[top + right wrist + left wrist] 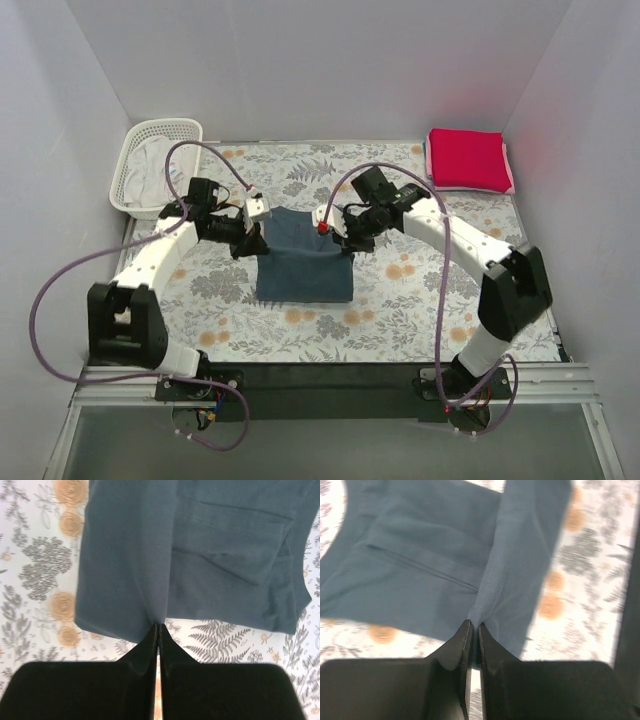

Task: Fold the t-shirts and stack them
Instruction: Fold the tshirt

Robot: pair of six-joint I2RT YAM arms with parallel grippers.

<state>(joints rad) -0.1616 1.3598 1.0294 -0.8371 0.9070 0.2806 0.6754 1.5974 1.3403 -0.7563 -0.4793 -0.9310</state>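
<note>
Blue t-shirt [303,265] lies mid-table on the floral cloth [400,300], its two sides pinched partway along by left gripper [471,630] and right gripper [159,630], both jaws clamped on fabric, evidently to carry 1 fold.

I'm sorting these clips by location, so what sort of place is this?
Probably a robot test booth in a lab, not a home: plain white walls box in the workspace, a left arm and a right arm are bolted at the near edge, and a blue t-shirt is spread on a floral cloth.
</note>
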